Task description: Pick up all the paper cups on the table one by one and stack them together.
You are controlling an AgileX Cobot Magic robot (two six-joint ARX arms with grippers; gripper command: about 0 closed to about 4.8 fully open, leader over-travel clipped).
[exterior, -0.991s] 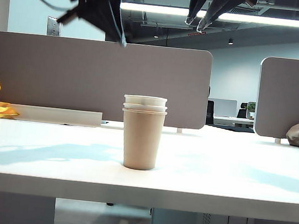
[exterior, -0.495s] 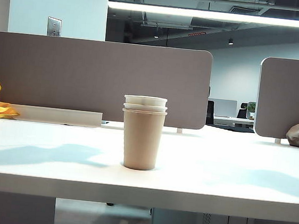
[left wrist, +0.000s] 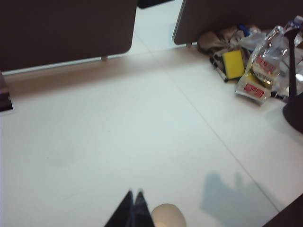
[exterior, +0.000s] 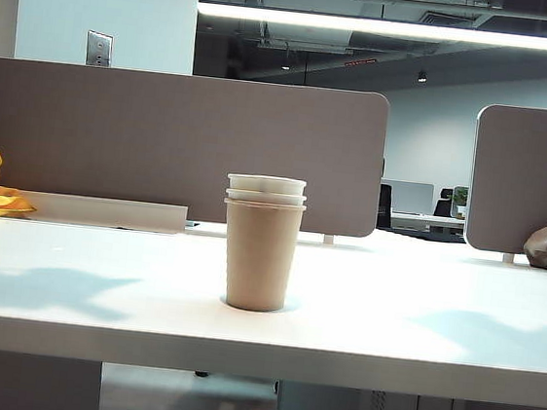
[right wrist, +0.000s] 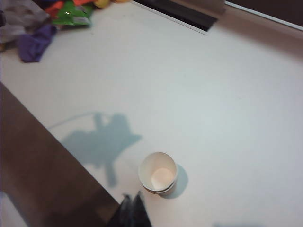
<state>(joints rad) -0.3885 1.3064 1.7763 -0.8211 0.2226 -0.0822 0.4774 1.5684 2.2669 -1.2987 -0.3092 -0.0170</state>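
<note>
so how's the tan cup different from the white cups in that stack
The tan cup is on the outside at the bottom and stands on the table; the white cups sit nested inside it. Its whole brown wall shows, while of the white ones only the rims and a thin strip stick out above it. All are upright and in one stack. Both grippers, left and right, are shut and clear of the stack.
</note>
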